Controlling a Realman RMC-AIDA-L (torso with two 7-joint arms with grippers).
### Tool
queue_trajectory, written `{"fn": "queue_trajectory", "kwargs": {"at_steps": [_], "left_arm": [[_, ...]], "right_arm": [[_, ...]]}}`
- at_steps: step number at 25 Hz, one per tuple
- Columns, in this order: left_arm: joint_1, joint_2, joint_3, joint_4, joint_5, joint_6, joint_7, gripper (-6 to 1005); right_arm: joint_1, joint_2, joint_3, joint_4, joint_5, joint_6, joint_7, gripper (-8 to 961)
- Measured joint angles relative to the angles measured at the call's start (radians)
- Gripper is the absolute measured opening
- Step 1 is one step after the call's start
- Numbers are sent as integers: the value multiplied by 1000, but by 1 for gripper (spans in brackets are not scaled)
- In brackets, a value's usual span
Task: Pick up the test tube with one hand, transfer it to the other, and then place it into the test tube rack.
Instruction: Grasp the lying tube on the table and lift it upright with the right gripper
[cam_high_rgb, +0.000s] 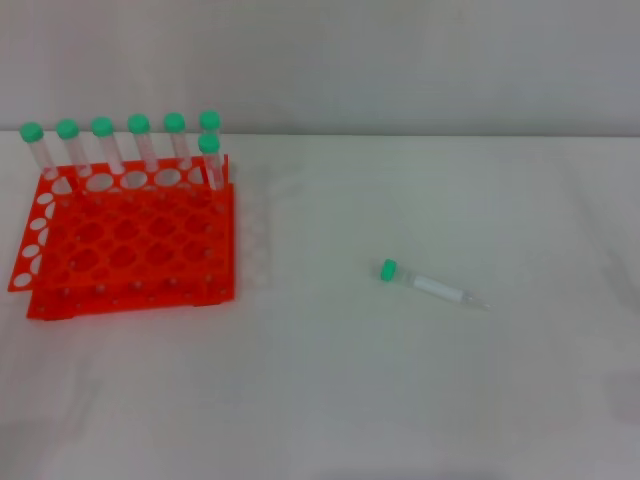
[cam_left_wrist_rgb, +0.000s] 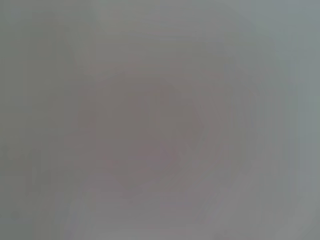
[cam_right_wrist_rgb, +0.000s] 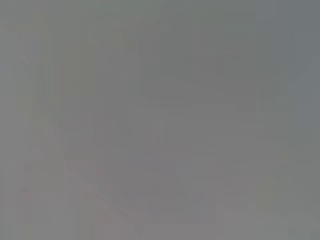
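Observation:
The test tube (cam_high_rgb: 432, 284) lies flat on the white table right of centre in the head view, its green cap toward the left and its pointed tip toward the right. The orange-red test tube rack (cam_high_rgb: 130, 245) stands at the far left, with several green-capped tubes (cam_high_rgb: 138, 140) upright along its back row. Neither gripper nor either arm shows in the head view. Both wrist views show only a plain grey blur with nothing recognisable.
The white table (cam_high_rgb: 330, 390) runs to a pale wall at the back. A flat orange-red perforated plate (cam_high_rgb: 35, 235) sticks out on the rack's left side.

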Motion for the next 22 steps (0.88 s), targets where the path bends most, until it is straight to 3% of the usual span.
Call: {"fn": "queue_trajectory", "kwargs": {"at_steps": [11,18,22], "left_arm": [[7,-9,10,-3,17,10,1,871],[-5,-10,11,-7,105,43,-7,869],[-8,-7,11,-17,161,57,-32,867]], "right_arm": [[-25,0,-5,33,1,106,6,856],[-29,-3,-36,59,-14,156,43,856],[-73,-25,-115,-99,-149,154,203,856]]}}
